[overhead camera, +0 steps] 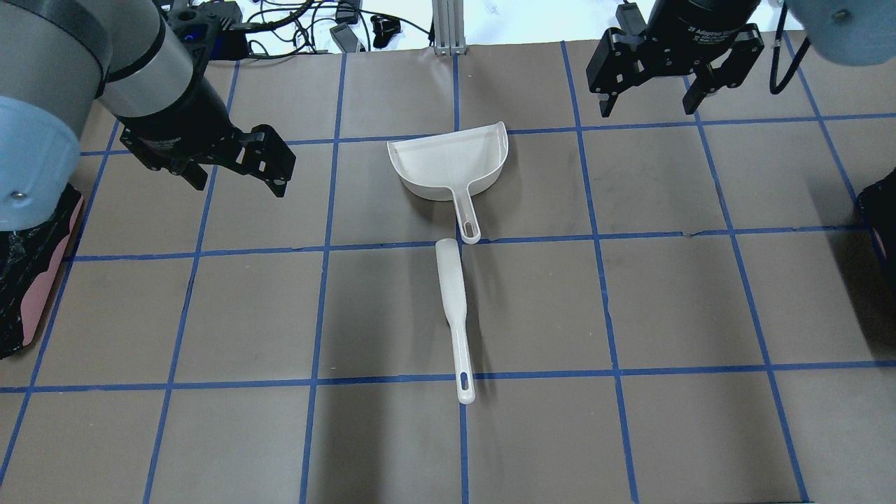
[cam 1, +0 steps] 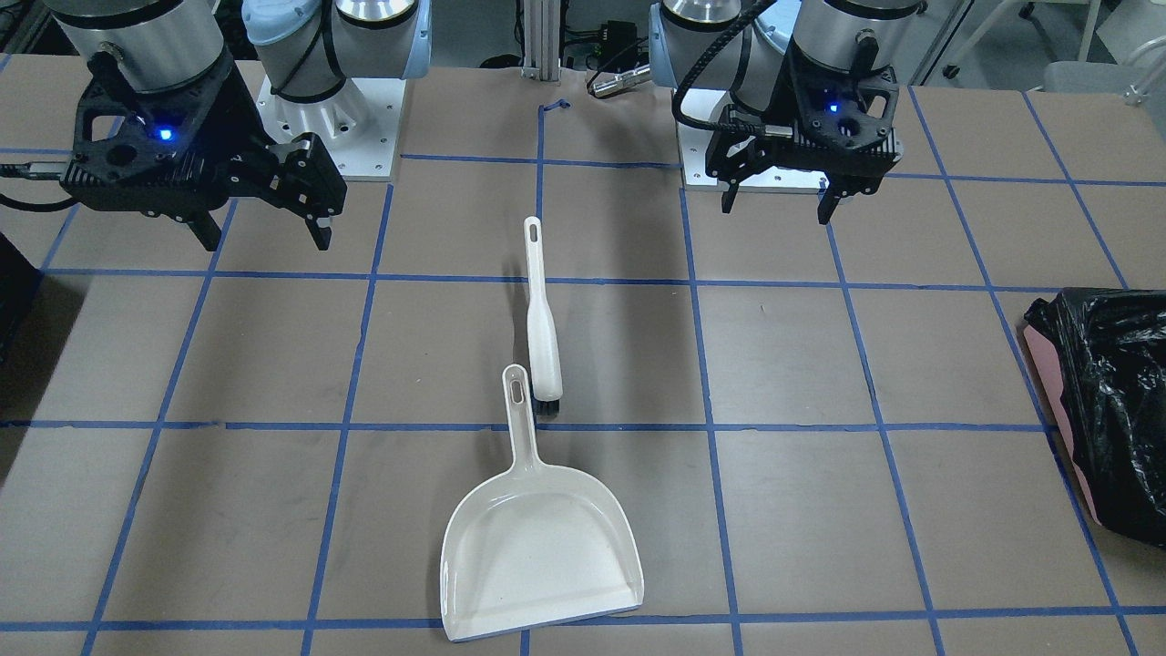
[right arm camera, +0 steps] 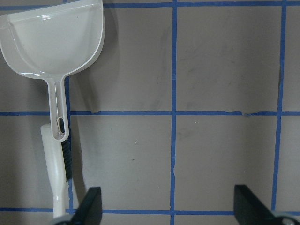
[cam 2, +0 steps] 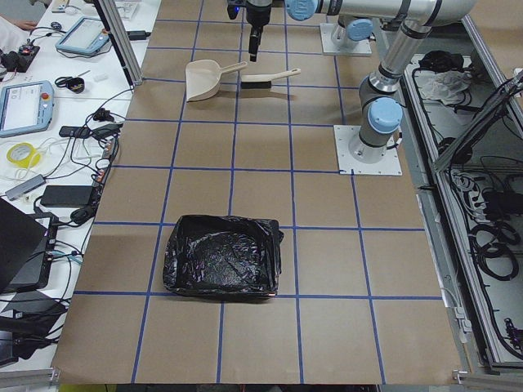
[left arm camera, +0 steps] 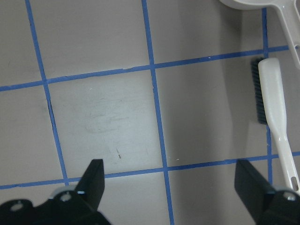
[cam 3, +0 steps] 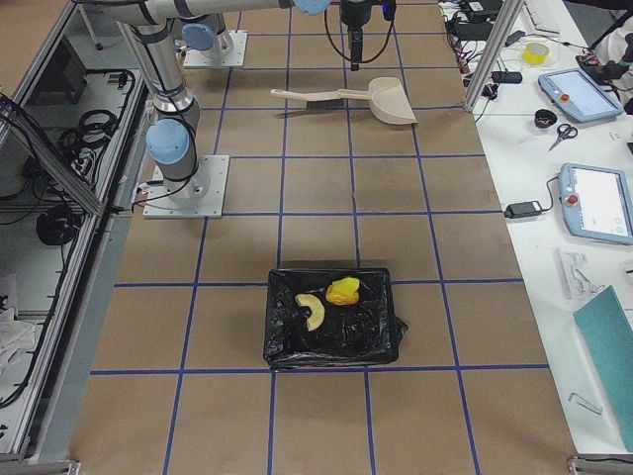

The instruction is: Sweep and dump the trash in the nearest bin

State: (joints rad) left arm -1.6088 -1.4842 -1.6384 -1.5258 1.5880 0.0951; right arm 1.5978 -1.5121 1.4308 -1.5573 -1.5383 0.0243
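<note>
– Trash (cam 3: pixel 342 292), position?
– Two pieces sighted, in the exterior right view only. Yellow piece (cam 3: pixel 343 290) and pale curved slice (cam 3: pixel 311 313), both lying inside the bin (cam 3: pixel 326 358), near each other. Bin is lined with a crinkled black bag and sits on the table (cam 3: pixel 237 247) at the robot's right end.
– Tools?
– White dustpan (cam 1: pixel 537 547) and white brush (cam 1: pixel 544 337) mid-table, well apart from the bin. Dustpan mouth faces away from the robot. Dustpan handle tip lies just beside the brush's dark bristle end; touching or not, cannot tell.
– Grippers?
– Right gripper (cam 1: pixel 266 244): jaws spread wide, nothing between them, hovering above the table. Left gripper (cam 1: pixel 776 210): same, wide and holding nothing. Both well apart from dustpan and brush, one to each side.
– Anything else?
– Pink bin (cam 1: pixel 1057 410) with black liner at the robot's left end. Table is covered in brown paper with a blue tape grid.
</note>
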